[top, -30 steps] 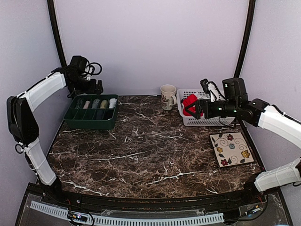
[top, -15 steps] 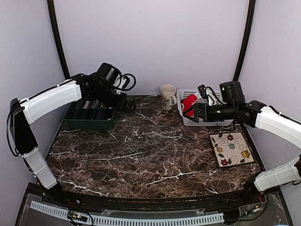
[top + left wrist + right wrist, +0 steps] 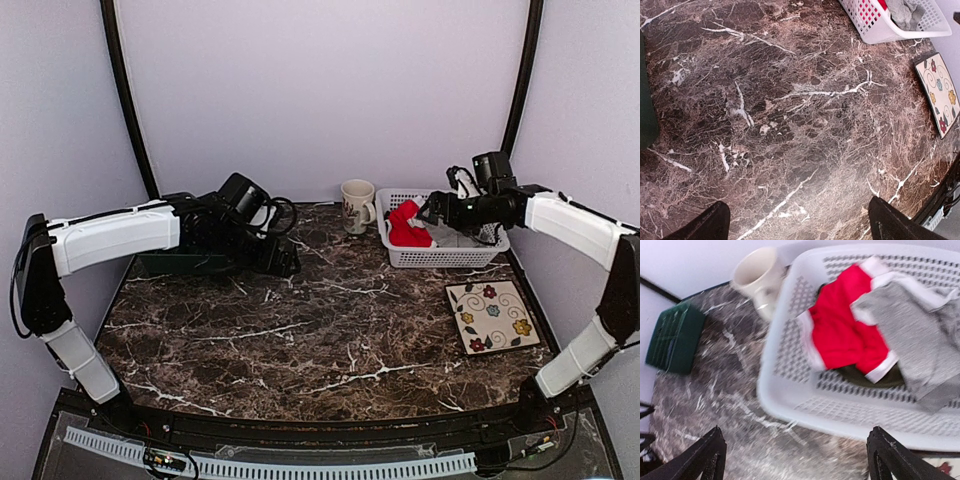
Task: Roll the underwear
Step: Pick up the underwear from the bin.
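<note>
one dark garment [image 3: 860,376] beneath red underwear [image 3: 845,335], right wrist only.

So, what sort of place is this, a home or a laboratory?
Probably a robot test booth, not a home: plain lilac walls enclose one marble-patterned table, the left arm and right arm reach over it, and household props, a white basket of underwear and a mug, stand at the back.

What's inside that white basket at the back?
The white basket holds a red garment with white trim and a grey garment. A dark cloth peeks out beneath the red one; most of it is covered.
</note>
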